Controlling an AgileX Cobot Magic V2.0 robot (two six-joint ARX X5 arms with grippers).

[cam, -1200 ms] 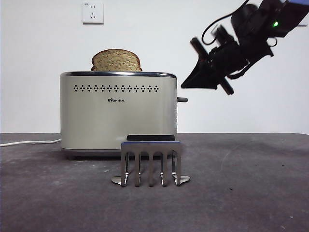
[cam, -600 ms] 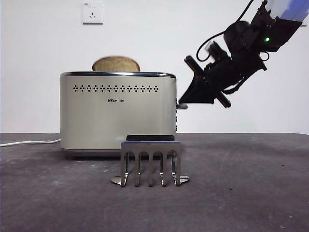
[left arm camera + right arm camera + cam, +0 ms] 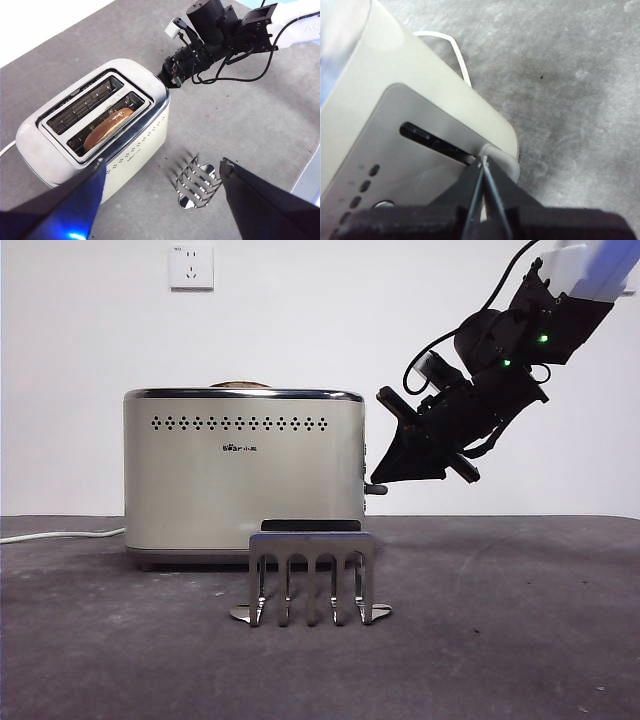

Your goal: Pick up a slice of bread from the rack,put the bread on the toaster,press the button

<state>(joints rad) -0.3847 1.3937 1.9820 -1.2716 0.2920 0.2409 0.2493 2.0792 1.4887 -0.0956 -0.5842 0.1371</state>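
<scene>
**Lever nearly down**

The toaster (image 3: 245,475) sits mid-worktop (image 3: 500,640), the slice of bread (image 3: 107,127) sunk in its slot. The right gripper (image 3: 378,480), jaws together, bears on the button (image 3: 375,489) at its 12 o'clock. The left gripper (image 3: 160,200), jaws apart, waits above.

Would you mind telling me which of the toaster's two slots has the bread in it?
The slot on the vent-hole side of the toaster, nearer the rack, holds the slice of bread; the other slot shows only wire guides.
</scene>
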